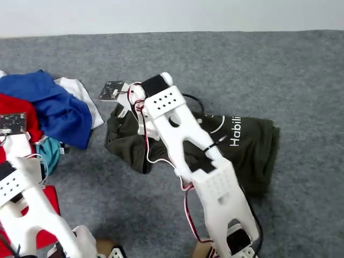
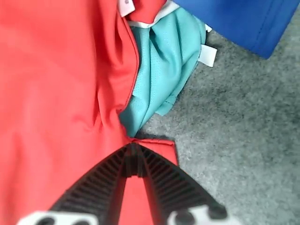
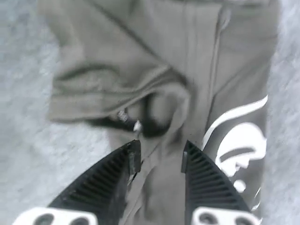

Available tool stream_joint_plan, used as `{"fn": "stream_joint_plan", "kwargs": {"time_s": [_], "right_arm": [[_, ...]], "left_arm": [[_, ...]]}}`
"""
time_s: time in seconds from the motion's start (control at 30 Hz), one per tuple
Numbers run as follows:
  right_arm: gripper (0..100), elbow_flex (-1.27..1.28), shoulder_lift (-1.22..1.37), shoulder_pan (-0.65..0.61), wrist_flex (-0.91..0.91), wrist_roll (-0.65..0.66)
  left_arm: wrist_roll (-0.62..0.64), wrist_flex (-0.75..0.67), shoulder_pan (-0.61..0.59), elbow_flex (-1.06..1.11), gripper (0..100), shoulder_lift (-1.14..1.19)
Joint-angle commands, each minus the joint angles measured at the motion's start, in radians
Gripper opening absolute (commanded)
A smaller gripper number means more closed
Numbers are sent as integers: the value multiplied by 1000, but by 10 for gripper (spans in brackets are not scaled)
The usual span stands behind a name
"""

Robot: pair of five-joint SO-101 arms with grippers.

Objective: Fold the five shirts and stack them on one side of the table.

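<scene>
Grey felt is covering the table [image 1: 279,64], and the dark olive shirt [image 1: 244,142] is lying crumpled near its centre. The right wrist view is showing the right gripper [image 3: 160,157] released, jaws spread over olive folds; in the high view the right arm [image 1: 183,134] is covering that spot. The left gripper [image 2: 133,152] is hovering shut and empty over the red shirt [image 2: 51,93] near the left edge, beside the teal shirt [image 2: 164,56], blue shirt [image 1: 59,107] and white shirt [image 1: 80,91].
</scene>
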Motion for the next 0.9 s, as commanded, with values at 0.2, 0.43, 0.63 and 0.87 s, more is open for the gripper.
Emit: {"fn": "stream_joint_plan", "kwargs": {"time_s": [0.2,0.43,0.63,0.87], "right_arm": [[161,288,-242,-111,33,-21],[162,370,-232,-128,-84,77],[157,387,-150,-97,-148,133],[49,387,-119,-59,-180,164]], "left_arm": [[-6,-21,5,-5,4,-23],[-6,-75,5,48,4,-25],[-8,-75,3,59,4,-25],[-8,-75,3,59,4,-25]]}}
